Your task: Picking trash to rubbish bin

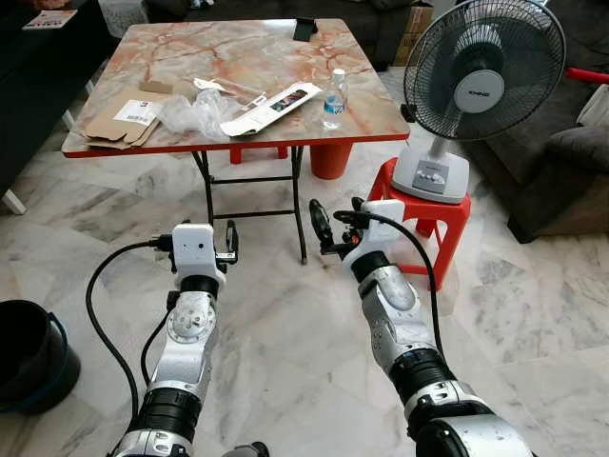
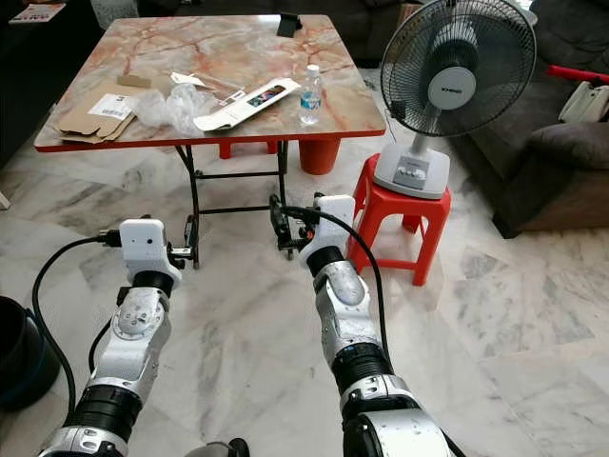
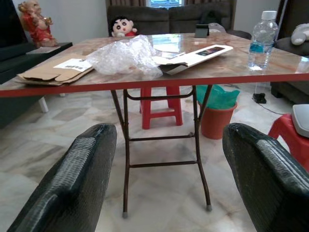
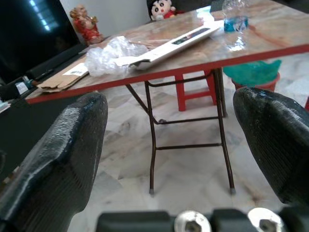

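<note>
On the marble-patterned folding table (image 1: 238, 52) lie flattened brown cardboard (image 1: 119, 122), crumpled clear plastic (image 1: 190, 112), a long white box (image 1: 271, 108) and a clear water bottle (image 1: 334, 98). An orange bin with a green liner (image 3: 215, 108) stands under the table's far side. A black bucket (image 1: 29, 352) sits on the floor at my far left. My left gripper (image 1: 229, 243) and right gripper (image 1: 338, 221) are both held out low in front of the table, short of its near edge. Both are open and hold nothing.
A standing fan (image 1: 476, 76) sits on a red plastic stool (image 1: 428, 224) just right of my right arm. A dark sofa (image 1: 571, 162) lies further right. A small black object (image 1: 304, 29) rests at the table's far edge. Marble floor stretches between me and the table.
</note>
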You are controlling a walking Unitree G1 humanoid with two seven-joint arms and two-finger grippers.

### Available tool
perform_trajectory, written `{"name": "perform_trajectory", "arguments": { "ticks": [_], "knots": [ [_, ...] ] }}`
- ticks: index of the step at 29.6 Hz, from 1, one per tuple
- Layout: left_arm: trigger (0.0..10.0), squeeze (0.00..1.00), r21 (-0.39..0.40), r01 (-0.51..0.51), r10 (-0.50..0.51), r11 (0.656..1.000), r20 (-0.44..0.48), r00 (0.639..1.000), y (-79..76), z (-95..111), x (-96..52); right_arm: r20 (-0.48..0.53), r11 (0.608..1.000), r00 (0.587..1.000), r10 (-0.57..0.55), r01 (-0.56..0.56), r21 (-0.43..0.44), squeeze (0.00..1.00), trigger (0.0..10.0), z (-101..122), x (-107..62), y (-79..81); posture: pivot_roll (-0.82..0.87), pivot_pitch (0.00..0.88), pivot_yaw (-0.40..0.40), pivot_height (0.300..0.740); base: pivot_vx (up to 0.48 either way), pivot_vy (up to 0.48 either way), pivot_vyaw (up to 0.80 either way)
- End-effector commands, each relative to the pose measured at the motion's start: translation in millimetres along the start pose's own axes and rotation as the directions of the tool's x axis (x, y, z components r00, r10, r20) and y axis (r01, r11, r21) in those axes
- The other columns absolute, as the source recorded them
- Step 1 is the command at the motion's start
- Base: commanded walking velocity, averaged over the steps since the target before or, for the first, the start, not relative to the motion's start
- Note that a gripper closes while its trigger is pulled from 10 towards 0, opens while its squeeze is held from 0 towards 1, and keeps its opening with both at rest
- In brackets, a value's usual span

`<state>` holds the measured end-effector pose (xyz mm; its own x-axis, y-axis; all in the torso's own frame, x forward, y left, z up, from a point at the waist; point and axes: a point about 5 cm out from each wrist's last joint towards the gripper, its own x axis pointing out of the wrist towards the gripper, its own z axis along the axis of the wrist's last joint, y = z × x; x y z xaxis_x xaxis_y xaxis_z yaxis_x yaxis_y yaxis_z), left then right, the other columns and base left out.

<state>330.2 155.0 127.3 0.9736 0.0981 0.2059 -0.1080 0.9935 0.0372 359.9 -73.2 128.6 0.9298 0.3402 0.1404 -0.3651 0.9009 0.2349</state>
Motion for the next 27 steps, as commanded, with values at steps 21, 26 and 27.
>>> {"name": "perform_trajectory", "arguments": {
  "ticks": [21,26,27],
  "knots": [
    [10.0,0.00,-0.021,0.026,-0.026,0.999,-0.013,1.000,-0.8,5.2,2.6,0.031,1.000,0.999,-0.023,0.024,-0.020,0.00,10.0,11.7,5.8,1.8,0.14,0.110,-0.020,0.728,0.364,0.000,0.34],
    [10.0,0.00,-0.019,0.026,-0.027,0.999,-0.013,1.000,-0.5,5.6,3.1,0.030,1.000,0.999,-0.020,0.020,-0.004,0.00,10.0,12.3,6.7,2.3,0.14,0.110,-0.021,0.728,0.480,0.000,0.00],
    [10.0,0.00,-0.020,0.027,-0.028,0.999,-0.013,1.000,-0.6,5.9,3.1,0.033,1.000,0.999,-0.018,0.018,-0.004,0.00,10.0,12.9,6.9,2.5,0.14,0.111,-0.021,0.728,0.480,0.000,0.00]
  ]
}}
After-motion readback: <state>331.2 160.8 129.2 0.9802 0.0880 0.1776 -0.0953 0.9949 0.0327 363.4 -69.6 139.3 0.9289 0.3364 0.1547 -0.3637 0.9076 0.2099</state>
